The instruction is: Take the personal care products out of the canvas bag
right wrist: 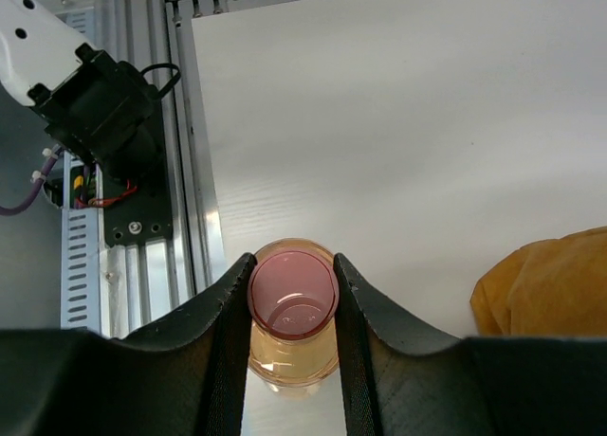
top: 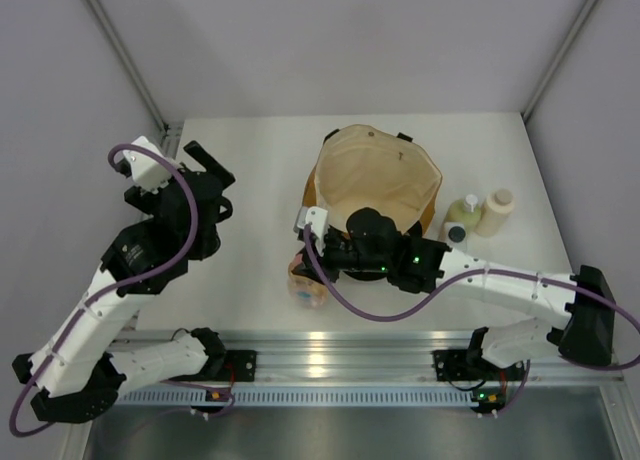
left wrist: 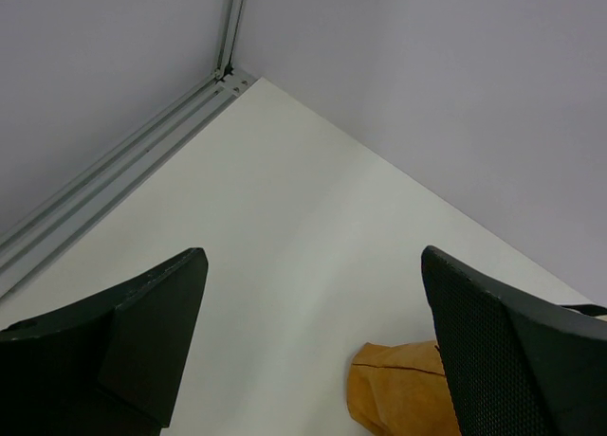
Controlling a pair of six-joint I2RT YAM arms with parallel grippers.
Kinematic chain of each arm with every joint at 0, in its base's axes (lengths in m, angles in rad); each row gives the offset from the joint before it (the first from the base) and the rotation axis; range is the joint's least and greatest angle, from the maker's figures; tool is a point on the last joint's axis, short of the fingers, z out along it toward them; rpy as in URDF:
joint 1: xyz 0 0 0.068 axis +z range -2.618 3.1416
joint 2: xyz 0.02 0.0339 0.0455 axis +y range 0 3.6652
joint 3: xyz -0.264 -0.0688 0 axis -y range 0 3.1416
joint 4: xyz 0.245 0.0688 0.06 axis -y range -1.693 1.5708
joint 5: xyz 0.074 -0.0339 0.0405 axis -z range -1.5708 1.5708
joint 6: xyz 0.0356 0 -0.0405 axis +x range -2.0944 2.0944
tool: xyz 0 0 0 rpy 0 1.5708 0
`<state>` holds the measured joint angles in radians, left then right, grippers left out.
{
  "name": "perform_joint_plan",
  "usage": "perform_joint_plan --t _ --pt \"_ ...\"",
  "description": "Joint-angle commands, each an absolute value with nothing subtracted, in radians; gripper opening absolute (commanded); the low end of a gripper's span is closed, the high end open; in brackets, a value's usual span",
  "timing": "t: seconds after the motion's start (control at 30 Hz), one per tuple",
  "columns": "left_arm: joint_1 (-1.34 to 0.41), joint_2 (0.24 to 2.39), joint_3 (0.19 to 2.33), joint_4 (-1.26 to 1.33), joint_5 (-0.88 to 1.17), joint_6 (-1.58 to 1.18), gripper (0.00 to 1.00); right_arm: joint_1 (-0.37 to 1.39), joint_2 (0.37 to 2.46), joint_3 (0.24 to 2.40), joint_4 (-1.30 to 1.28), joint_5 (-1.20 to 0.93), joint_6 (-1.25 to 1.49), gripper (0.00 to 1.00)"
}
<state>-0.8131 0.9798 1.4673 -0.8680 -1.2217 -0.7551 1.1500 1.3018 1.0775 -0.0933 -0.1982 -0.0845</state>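
The mustard-tan canvas bag stands open at the table's middle, its cream lining showing. My right gripper is in front of the bag's left corner, near the front edge, shut on the pink cap of the orange translucent bottle. In the right wrist view the fingers clasp the cap of this bottle from both sides. Right of the bag stand the yellow-green bottle, the cream-beige bottle and the white bottle with dark cap. My left gripper is open and empty, left of the bag.
The aluminium rail runs along the table's front edge, close below the held bottle. A corner of the bag shows in the left wrist view and in the right wrist view. Grey walls enclose the table.
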Motion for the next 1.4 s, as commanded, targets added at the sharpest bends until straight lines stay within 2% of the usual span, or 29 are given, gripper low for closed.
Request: perform_joint_plan --t 0.0,0.77,1.13,1.3,1.37 --pt "-0.810 0.960 1.460 -0.857 -1.243 -0.745 0.98 1.172 1.230 1.094 0.179 -0.238 -0.087 0.00" --pt "-0.810 0.942 1.448 -0.858 -1.212 -0.756 0.98 1.187 1.223 0.861 0.333 -0.255 -0.118 0.00" --pt "-0.810 0.953 1.447 -0.857 -1.207 -0.767 0.98 1.206 1.197 0.758 0.449 -0.184 -0.199 0.00" --pt "-0.810 0.956 1.445 -0.857 -1.207 -0.769 0.98 1.206 1.209 0.761 0.431 -0.183 -0.213 0.03" --pt "-0.810 0.956 1.445 -0.857 -1.206 -0.769 0.98 1.206 1.212 0.767 0.419 -0.190 -0.212 0.08"
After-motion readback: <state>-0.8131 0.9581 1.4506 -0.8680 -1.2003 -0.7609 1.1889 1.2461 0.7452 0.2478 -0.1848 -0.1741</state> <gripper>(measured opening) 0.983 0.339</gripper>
